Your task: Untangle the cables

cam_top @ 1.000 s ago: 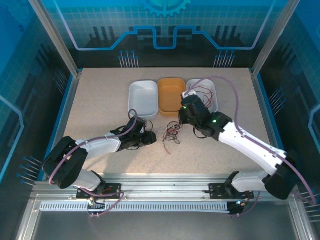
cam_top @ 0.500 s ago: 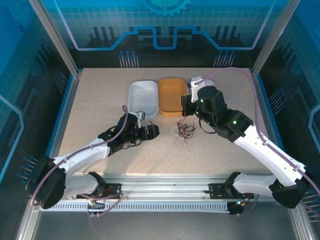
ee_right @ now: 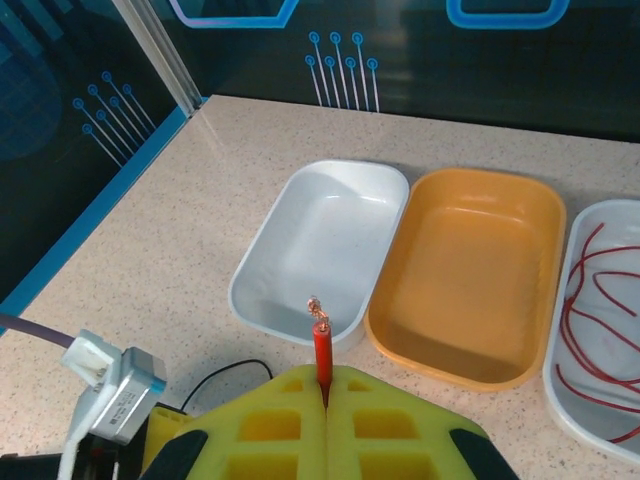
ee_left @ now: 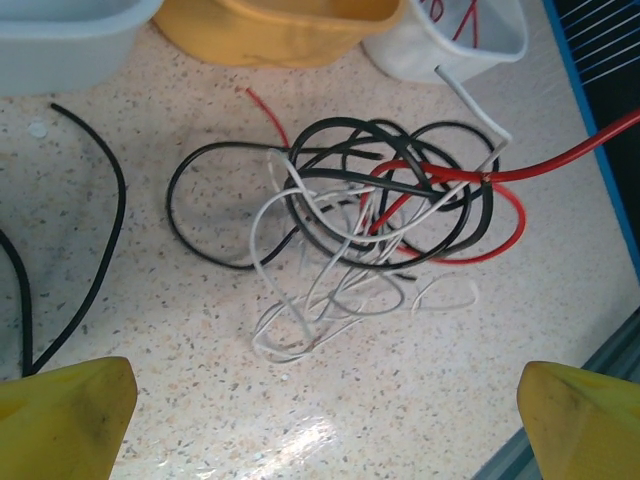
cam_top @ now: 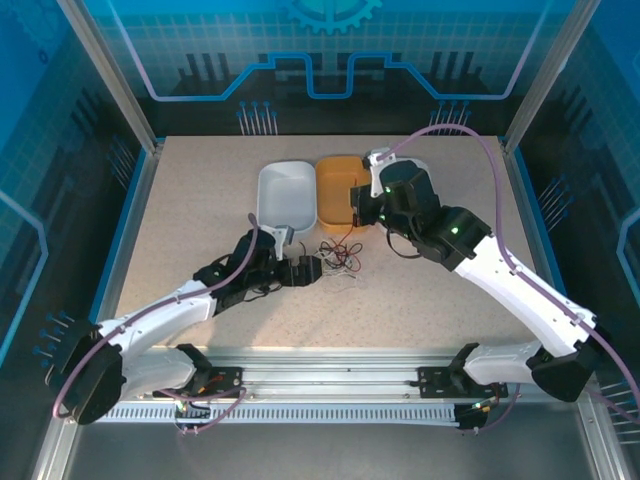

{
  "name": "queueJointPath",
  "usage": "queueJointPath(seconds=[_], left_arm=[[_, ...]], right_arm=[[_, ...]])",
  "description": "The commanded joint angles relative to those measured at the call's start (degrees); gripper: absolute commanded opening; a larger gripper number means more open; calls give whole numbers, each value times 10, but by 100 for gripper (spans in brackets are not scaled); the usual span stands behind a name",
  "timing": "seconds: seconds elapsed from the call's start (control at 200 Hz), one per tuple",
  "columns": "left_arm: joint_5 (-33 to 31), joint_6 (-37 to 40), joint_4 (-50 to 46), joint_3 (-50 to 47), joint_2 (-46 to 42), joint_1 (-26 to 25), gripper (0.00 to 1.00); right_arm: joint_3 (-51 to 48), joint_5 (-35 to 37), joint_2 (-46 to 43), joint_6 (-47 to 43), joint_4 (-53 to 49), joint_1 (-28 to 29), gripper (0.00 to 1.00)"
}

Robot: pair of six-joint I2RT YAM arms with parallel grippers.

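The jaws of the left gripper (ee_left: 320, 430) stand spread wide, their yellow fingertips at the lower corners of the left wrist view, holding nothing and low over the speckled tabletop (cam_top: 200, 200). The jaws of the right gripper (ee_right: 325, 385) are pressed together, pinching a red cable (ee_right: 321, 350) whose bare end sticks up at 12 o'clock from between the pads. The tangled cables (ee_left: 400, 170), black, red and whitish loops crossing one another, lie on the tabletop in the middle of the left wrist view, with the red cable leaving the knot taut toward 2 o'clock. A separate black cable (ee_left: 118, 200) curves alone at 9 o'clock of the tangle. In the top view the tangle (cam_top: 338, 258) sits just at 3 o'clock of the left gripper (cam_top: 305, 268), and the right gripper (cam_top: 362, 205) hangs at 1 o'clock of it. Beyond, side by side, stand a white tray (ee_right: 320, 250), an orange tray (ee_right: 470, 280) and a second white tray (ee_right: 552, 350) holding loose red wires (ee_right: 585, 290).
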Motion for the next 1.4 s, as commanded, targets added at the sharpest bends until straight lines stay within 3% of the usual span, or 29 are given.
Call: queueJointPath(seconds=[0.0, 0.185, 0.375, 0.58, 0.86, 1.041, 1.116, 1.226, 1.396], left_arm=[[-31, 18, -13, 16, 16, -6, 99], [-45, 38, 21, 11, 20, -20, 99], [-55, 34, 126, -16, 44, -32, 99], [-44, 74, 79, 65, 107, -45, 99], [-41, 58, 126, 45, 100, -45, 99], [-52, 79, 91, 70, 107, -45, 99], [-48, 85, 93, 77, 122, -41, 93], [-15, 62, 131, 53, 136, -17, 74], [35, 38, 179, 9, 126, 36, 65]], right_arm=[[-10, -21, 2, 15, 29, 1, 0], [13, -51, 23, -9, 31, -3, 0], [46, -92, 43, -37, 14, -14, 0], [31, -180, 48, -17, 72, -43, 0], [58, -181, 72, 1, 49, -46, 0], [62, -189, 72, 4, 50, -46, 0], [59, -192, 65, 6, 61, -45, 0], [65, -188, 53, 2, 56, -45, 0], [100, -186, 46, 2, 10, -46, 0]])
